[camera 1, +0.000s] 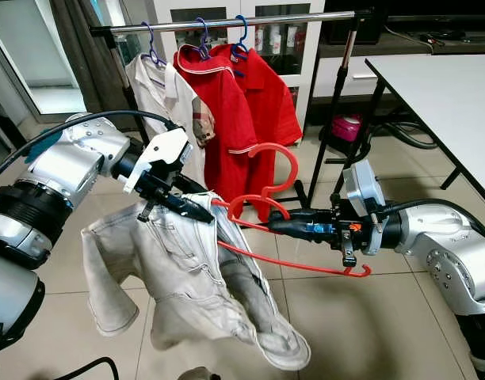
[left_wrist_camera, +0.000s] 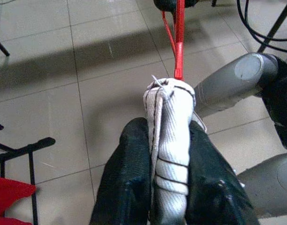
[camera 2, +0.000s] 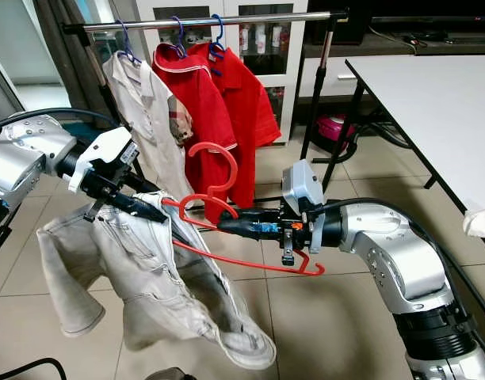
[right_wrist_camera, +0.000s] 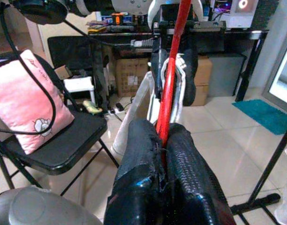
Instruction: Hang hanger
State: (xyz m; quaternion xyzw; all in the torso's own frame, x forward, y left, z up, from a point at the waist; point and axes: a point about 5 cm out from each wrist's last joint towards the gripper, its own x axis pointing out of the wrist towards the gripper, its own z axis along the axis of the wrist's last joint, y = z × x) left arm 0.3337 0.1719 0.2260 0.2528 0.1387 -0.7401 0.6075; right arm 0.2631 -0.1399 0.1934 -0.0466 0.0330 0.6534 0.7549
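A red plastic hanger is held level in front of me, hook up, with a pale beige shirt draped over its left half. My left gripper is shut on the shirt's collar at that end. From the right, my right gripper is shut on the hanger's shoulder bar near the neck. Behind stands a clothes rail with a white shirt and two red shirts on blue hangers; the rail's right part is bare.
A white table stands at the right, its dark legs near the rail's post. A pink container sits on the floor behind. A folding chair with a pink pillow is in the right wrist view. Tiled floor lies below.
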